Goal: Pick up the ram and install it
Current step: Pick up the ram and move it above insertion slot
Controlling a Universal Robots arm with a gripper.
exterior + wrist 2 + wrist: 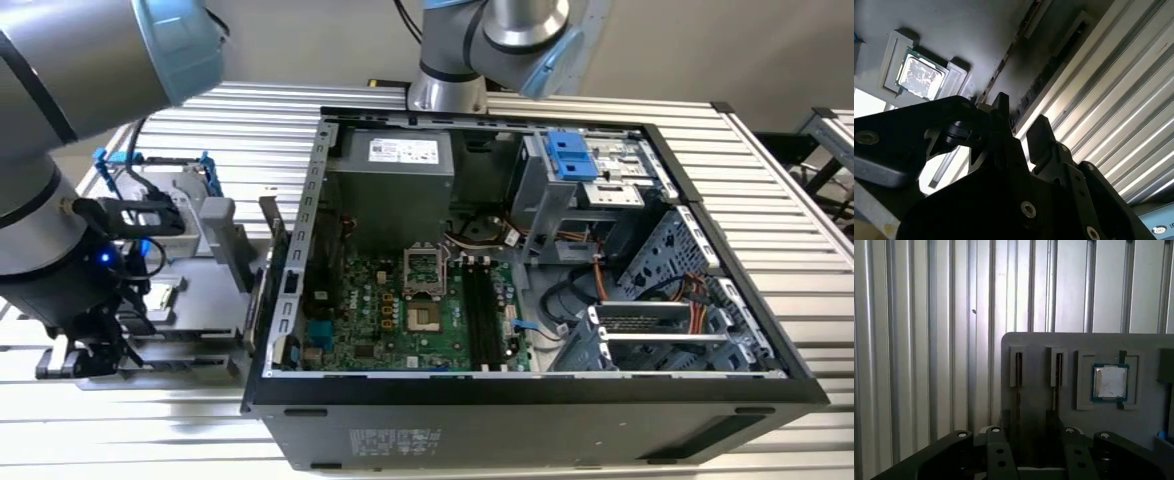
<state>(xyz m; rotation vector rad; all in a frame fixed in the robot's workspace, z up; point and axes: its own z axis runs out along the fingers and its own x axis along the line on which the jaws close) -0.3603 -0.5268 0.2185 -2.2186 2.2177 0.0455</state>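
"One arm [54,200] stands at the exterior view's left. Where is its pincer [100,350]?" asks the student.

"Low at the near end of the grey holder [200,250], which lies on the ribbed metal bench [787,250] just outside the open computer case [534,405]. In both wrist views its jaws stand apart, gripping nothing," the tutor replies.

"And the ram?"

"The ram [1018,372] stands on edge in a narrow slot of that holder, a thin brownish line in the first wrist view; a second slot [1058,371] beside it holds a like strip. The ram runs toward the gap between the black fingers [996,452]; whether a pad touches it cannot be told. In the second wrist view the same strip reaches close to one fingertip, with the chip farther off. Near the slots, a square silver processor chip [1110,382] lies in its own recess."

"What lies further toward the exterior view's right?"

"Inside the case the green motherboard [380,320] lies flat, bearing a processor socket [424,290] and, just beside it, long black memory slots [483,315]. A grey power supply [394,180] sits at the far wall and a blue bracket [567,155] in the drive bay. The ram is well apart from the memory slots, with the case wall between them."
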